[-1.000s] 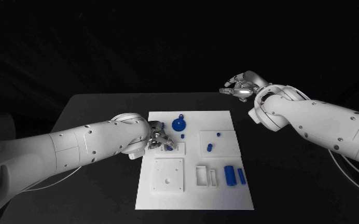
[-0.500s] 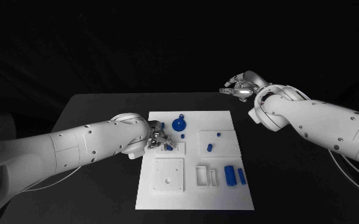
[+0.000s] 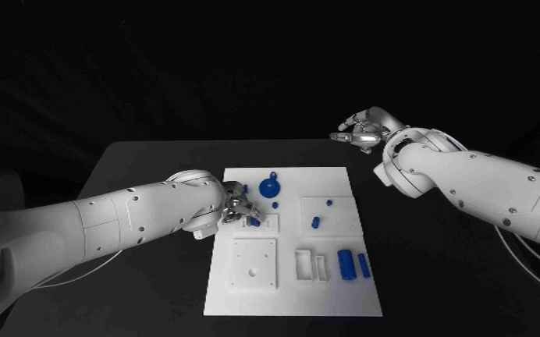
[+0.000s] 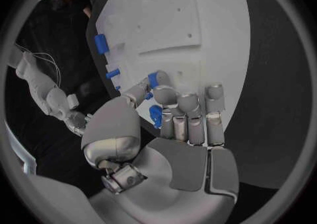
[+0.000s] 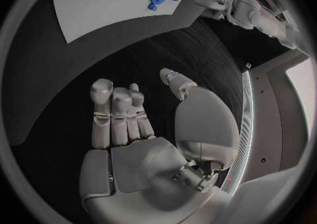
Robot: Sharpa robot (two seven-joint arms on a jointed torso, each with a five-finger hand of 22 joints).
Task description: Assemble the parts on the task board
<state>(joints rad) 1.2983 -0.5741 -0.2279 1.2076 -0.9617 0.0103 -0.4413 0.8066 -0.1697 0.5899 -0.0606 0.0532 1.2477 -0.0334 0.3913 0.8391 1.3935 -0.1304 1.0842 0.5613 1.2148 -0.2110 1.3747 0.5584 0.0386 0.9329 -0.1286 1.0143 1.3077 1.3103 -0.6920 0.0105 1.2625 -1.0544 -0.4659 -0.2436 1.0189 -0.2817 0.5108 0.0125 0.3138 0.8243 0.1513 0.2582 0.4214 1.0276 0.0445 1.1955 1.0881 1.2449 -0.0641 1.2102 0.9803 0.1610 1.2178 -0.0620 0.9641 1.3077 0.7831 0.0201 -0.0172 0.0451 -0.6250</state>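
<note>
black tabletop [image 3: 158,165] under a dark, featureless backdrop carries the white task board [image 3: 295,290] at its middle. the left hand [image 3: 239,206] sits over the board's 9 o'clock edge, largely visible beyond the end of its own white forearm in the head view; the left wrist view shows its fingers [image 4: 187,109] bent down together onto the board with the thumb brought in beside them, and a small blue part [image 4: 154,78] at the thumb tip, a second blue piece [image 4: 156,116] tucked under the fingers. whether either is actually pinched is hard to make out, as the fingers cover the contact.

the right hand [image 3: 362,131] hangs past the board's 1 o'clock corner, well apart from it, holding nothing, fingers loosely apart; the right wrist view shows its fingers [image 5: 118,113] side by side with the thumb standing off.

counted on the board in the head view: one round blue disc with a stem [image 3: 269,187] toward 12 o'clock, two blue cylinders [image 3: 346,264] side by side at 4 o'clock, and three small blue pegs [image 3: 316,221] near the centre, too small to tell apart.
</note>
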